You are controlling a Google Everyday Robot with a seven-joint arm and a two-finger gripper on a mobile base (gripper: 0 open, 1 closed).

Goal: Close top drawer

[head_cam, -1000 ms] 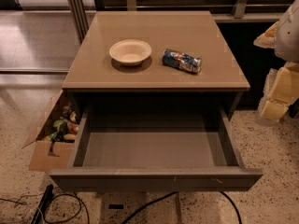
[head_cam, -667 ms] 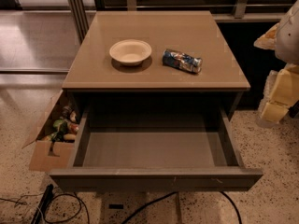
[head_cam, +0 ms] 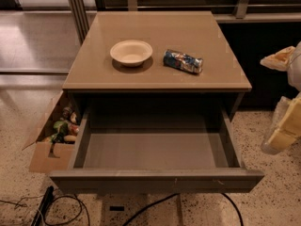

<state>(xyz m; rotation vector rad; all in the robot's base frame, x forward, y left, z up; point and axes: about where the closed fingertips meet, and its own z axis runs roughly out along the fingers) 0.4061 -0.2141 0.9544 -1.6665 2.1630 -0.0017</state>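
The top drawer [head_cam: 155, 180] of the grey-brown cabinet [head_cam: 94, 79] stands pulled far out toward me. Its flat handleless front is nearest the camera, and its grey inside holds nothing. The open drawer hides the two lower drawer fronts. My gripper [head_cam: 282, 105], cream and pale yellow, is at the right edge of the view. It is to the right of the drawer's right side, raised above the floor and apart from the drawer.
On the cabinet top sit a cream bowl [head_cam: 131, 52] and a blue and silver drink can on its side. An open cardboard box [head_cam: 49, 147] of small items stands on the floor against the cabinet's left side. Black cables [head_cam: 70, 208] lie on the speckled floor below the drawer front.
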